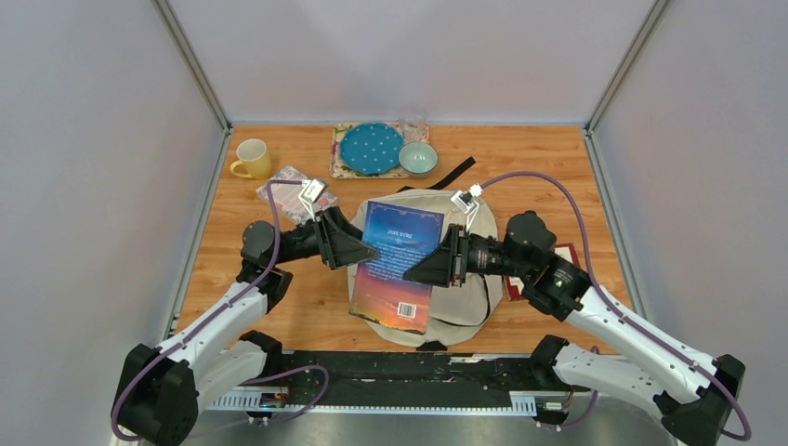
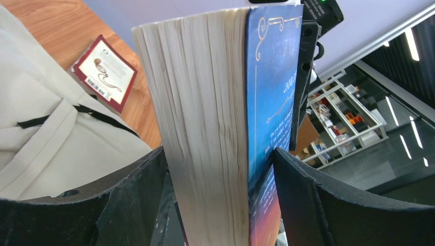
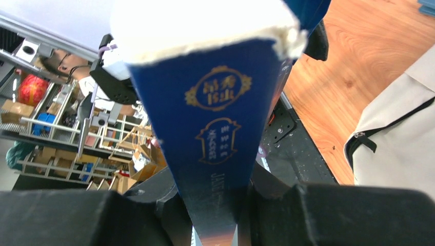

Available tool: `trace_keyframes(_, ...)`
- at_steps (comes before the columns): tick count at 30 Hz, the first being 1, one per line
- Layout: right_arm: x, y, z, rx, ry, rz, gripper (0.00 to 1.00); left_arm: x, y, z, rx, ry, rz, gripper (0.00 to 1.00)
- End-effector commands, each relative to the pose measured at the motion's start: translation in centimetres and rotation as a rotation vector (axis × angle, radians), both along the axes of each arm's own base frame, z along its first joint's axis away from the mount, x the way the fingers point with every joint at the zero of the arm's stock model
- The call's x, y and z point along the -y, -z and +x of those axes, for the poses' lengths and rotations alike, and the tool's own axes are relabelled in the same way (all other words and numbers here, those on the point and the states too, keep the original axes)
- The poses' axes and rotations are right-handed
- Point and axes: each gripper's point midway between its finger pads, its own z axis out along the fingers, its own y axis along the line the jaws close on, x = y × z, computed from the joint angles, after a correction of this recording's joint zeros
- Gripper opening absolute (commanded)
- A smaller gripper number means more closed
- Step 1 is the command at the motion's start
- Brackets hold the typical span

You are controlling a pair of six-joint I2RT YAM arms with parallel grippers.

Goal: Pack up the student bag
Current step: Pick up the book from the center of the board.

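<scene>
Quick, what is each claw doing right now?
Left gripper: open, its jaws either side of the blue book.
Right gripper: shut on the blue book's spine.

Wooden table (image 1: 558, 177) enclosed by plain grey panel walls (image 1: 84, 167) with metal corner posts (image 1: 190, 60). Beyond: metal storage shelving (image 2: 341, 115) holding assorted items; ceiling strip lights (image 2: 414, 46) lit

bag: the student bag (image 1: 465, 295), cream fabric with black straps
pose: lying flat on the table
place: sitting mid-table, slightly right, toward the near edge
cover: its middle is showing only partly, lying under a blue book
</scene>
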Motion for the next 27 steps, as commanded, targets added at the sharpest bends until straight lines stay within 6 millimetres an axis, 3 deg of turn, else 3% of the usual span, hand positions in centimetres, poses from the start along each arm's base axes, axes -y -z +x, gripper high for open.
trace_keyframes(1,1.1,-7.7,-2.9,0.238,-0.130,0.228,0.04,0.1,-2.0,-1.4,0.082,0.063,-0.065,0.83)
trace_keyframes(9,1.4,-6.7,-1.9,0.270,-0.117,0.169,0.04,0.5,-3.7,-3.8,0.148,0.186,-0.117,0.82)
trace_keyframes(10,1.4,-6.5,-1.6,0.272,-0.108,0.158,0.04,0.5,-3.7,-3.9,0.145,0.189,-0.121,0.79)
trace_keyframes(13,1.7,-5.6,0.0,0.244,-0.046,0.108,0.04,0.5,-3.4,-3.8,0.133,0.183,-0.121,0.42)
trace_keyframes(14,1.8,-5.1,0.8,0.230,-0.017,0.086,0.04,0.5,-3.4,-3.7,0.128,0.176,-0.121,0.19)
trace_keyframes(17,2.8,-3.4,3.7,0.171,0.131,-0.016,0.09,0.7,-2.7,-2.8,0.098,0.134,-0.103,0.09)
trace_keyframes(18,3.2,-2.8,4.9,0.155,0.202,-0.045,0.13,0.7,-2.8,-2.3,0.090,0.095,-0.107,0.06)
trace_keyframes(19,3.6,-2.0,5.3,0.129,0.238,-0.081,0.45,0.9,-1.9,-1.6,0.073,0.061,-0.078,0.03)
trace_keyframes(20,4.0,-1.8,5.6,0.114,0.276,-0.090,0.61,0.9,-1.5,-0.9,0.057,0.026,-0.064,0.00)
trace_keyframes(21,4.8,-1.4,6.9,0.099,0.372,-0.114,0.69,0.8,-0.9,0.2,0.039,-0.054,-0.040,0.00)
trace_keyframes(22,5.9,-0.6,7.0,0.071,0.427,-0.145,0.89,0.7,-0.4,0.9,0.027,-0.099,-0.029,0.00)
trace_keyframes(24,7.4,0.8,8.2,0.035,0.549,-0.173,0.91,-0.1,-0.1,2.6,0.015,-0.237,-0.018,0.00)
trace_keyframes(26,8.9,1.4,7.7,0.011,0.609,-0.163,0.92,-0.8,0.4,3.5,0.003,-0.325,-0.015,0.00)
trace_keyframes(27,9.4,2.9,7.8,-0.033,0.645,-0.172,0.92,-1.6,0.1,4.4,0.003,-0.405,-0.029,0.00)
